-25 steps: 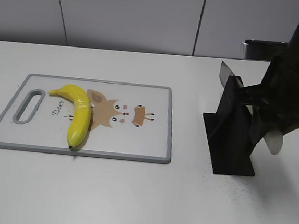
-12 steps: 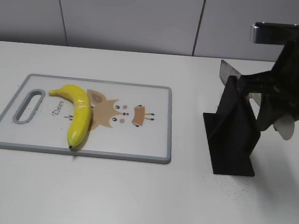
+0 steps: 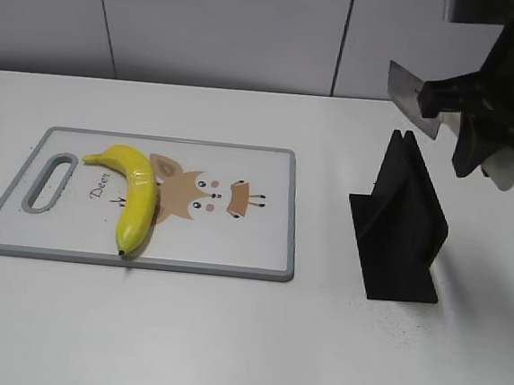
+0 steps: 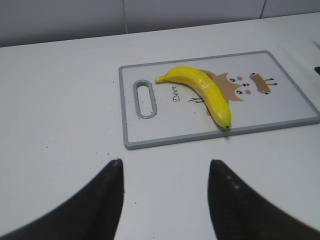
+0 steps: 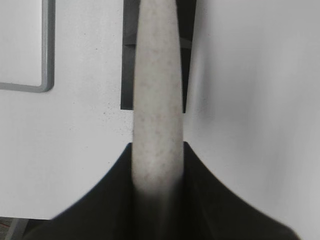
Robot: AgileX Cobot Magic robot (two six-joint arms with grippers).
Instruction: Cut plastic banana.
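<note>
A white desk (image 3: 227,334) carried a grey-rimmed cutting board (image 3: 270,248) printed with a cartoon animal, and well to its right a black knife stand (image 3: 402,232). The plastic banana (image 3: 137,195) lay whole on the board's left half, near the handle slot, dark tip toward the front edge. Above the stand, the right pincer (image 3: 478,131) gripped a knife (image 3: 414,98) by its pale handle, blade clear of the slot. The left pincer (image 4: 162,195) hovered with jaws wide, holding nothing, short of the board. Judged from this, the fetch step was ending; next the blade would need carrying across to the banana's middle and pressing down.
</note>
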